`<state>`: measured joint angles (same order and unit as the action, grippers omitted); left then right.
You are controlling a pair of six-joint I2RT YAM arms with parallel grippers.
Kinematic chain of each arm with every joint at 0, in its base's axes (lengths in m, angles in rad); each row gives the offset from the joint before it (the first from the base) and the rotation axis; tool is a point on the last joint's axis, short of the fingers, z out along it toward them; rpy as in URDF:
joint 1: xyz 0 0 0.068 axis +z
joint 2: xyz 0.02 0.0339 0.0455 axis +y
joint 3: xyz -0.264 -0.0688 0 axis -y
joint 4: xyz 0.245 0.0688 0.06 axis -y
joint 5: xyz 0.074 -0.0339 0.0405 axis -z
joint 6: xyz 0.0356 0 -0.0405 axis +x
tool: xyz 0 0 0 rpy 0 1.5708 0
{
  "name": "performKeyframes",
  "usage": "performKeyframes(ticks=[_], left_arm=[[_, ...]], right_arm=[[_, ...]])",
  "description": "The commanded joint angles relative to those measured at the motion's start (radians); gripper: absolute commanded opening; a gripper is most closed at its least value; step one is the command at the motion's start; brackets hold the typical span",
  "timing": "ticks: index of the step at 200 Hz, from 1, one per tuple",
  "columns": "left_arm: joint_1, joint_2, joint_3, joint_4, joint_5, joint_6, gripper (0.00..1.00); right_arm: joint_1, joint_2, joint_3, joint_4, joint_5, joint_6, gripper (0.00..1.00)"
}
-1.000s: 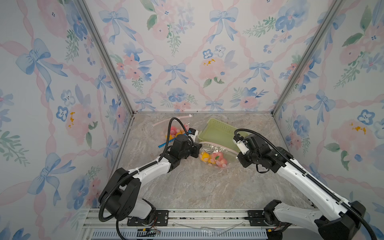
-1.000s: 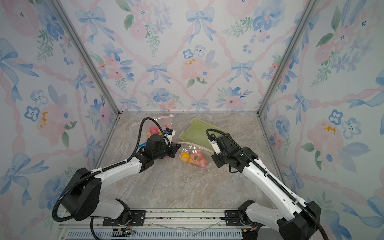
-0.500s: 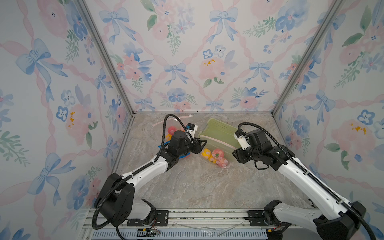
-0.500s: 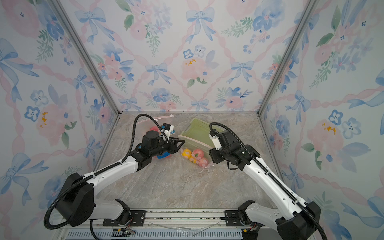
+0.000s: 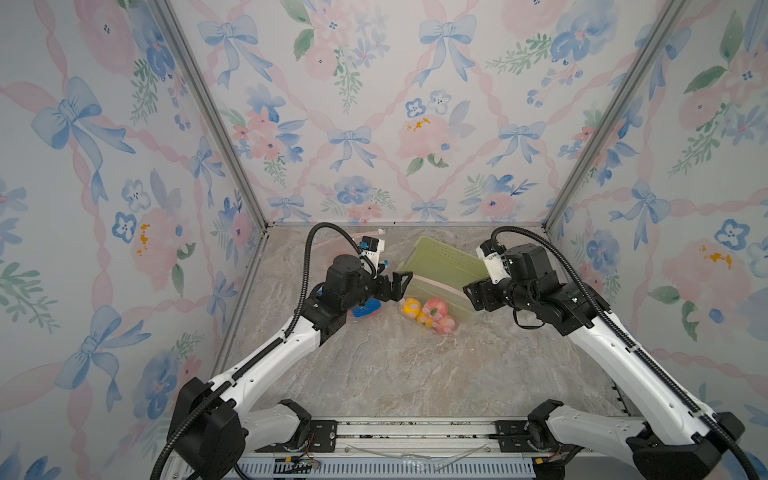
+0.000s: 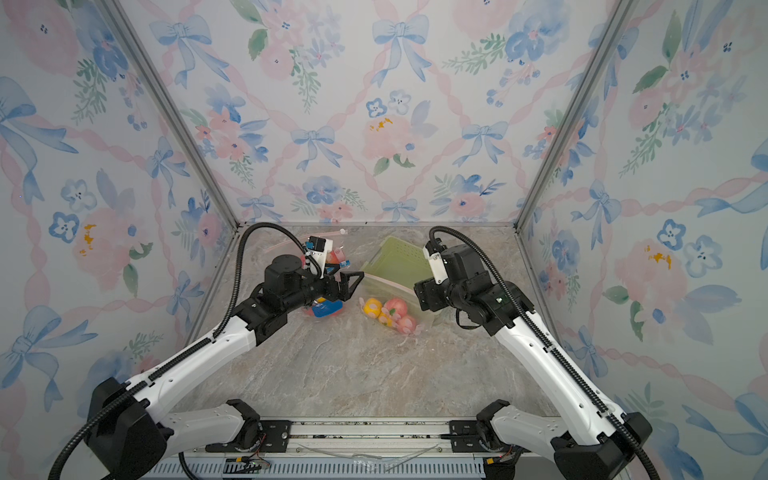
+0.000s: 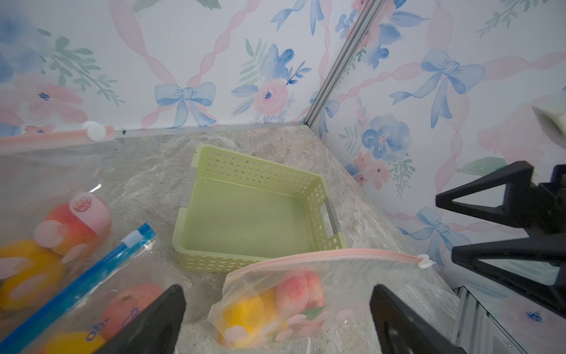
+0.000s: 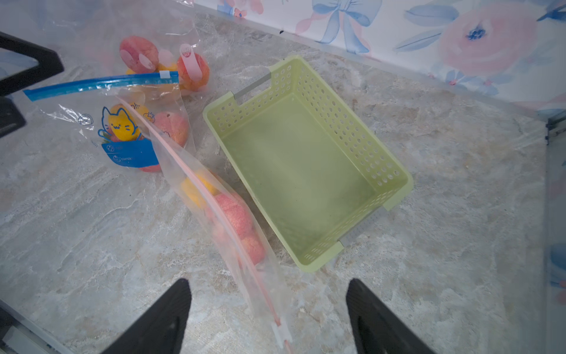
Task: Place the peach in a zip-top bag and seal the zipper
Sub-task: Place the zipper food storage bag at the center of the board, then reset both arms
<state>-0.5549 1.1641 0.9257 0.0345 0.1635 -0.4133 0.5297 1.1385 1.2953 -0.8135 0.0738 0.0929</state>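
Blue "oh" (image 7: 98, 330) on clear bag (image 7: 130, 277)

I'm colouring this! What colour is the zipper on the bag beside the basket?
Pink zipper strip on the clear plastic bag, clearest in the left wrist view.

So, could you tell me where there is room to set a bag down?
The table is bare in front, from the rail to the pink-zipper bag. The green basket is empty. Crowded back left: the blue-zipper bag and a third bag.
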Motion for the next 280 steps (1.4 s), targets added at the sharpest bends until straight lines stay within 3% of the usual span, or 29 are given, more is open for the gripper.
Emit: performKeyframes(ticks=[1, 11, 43, 78, 104, 141, 201, 236, 280], left_arm=[[0.034, -0.106, 0.025, -0.095, -0.149, 0.002, 0.97], [0.054, -0.157, 0.011, -0.131, -0.222, 0.0, 0.97], [0.138, -0.339, -0.121, -0.187, -0.503, -0.08, 0.96], [0.263, -0.541, -0.353, -0.155, -0.671, -0.155, 0.95], [0.39, -0.587, -0.465, -0.115, -0.652, -0.178, 0.97], [0.534, -0.463, -0.575, 0.037, -0.586, -0.15, 0.97], [0.545, -0.317, -0.816, 0.601, -0.554, 0.122, 0.97], [0.565, -0.189, -0.879, 0.832, -0.418, 0.227, 0.98], [0.572, -0.011, -0.892, 1.091, -0.264, 0.301, 0.97]], right_arm=[[-0.03, -0.052, 0.042, -0.055, 0.072, 0.079, 0.94], [-0.045, -0.08, 0.037, -0.055, 0.097, 0.109, 1.0], [-0.118, -0.21, -0.048, -0.042, 0.24, 0.239, 0.96], [-0.234, -0.409, -0.29, 0.026, 0.337, 0.378, 0.96], [-0.284, -0.507, -0.462, 0.083, 0.389, 0.41, 0.96], [-0.342, -0.538, -0.683, 0.291, 0.421, 0.371, 0.96], [-0.397, -0.456, -0.975, 0.839, 0.459, 0.152, 0.96], [-0.415, -0.377, -1.079, 1.11, 0.442, 0.057, 0.96], [-0.496, -0.183, -1.107, 1.339, 0.312, 0.05, 0.96]])
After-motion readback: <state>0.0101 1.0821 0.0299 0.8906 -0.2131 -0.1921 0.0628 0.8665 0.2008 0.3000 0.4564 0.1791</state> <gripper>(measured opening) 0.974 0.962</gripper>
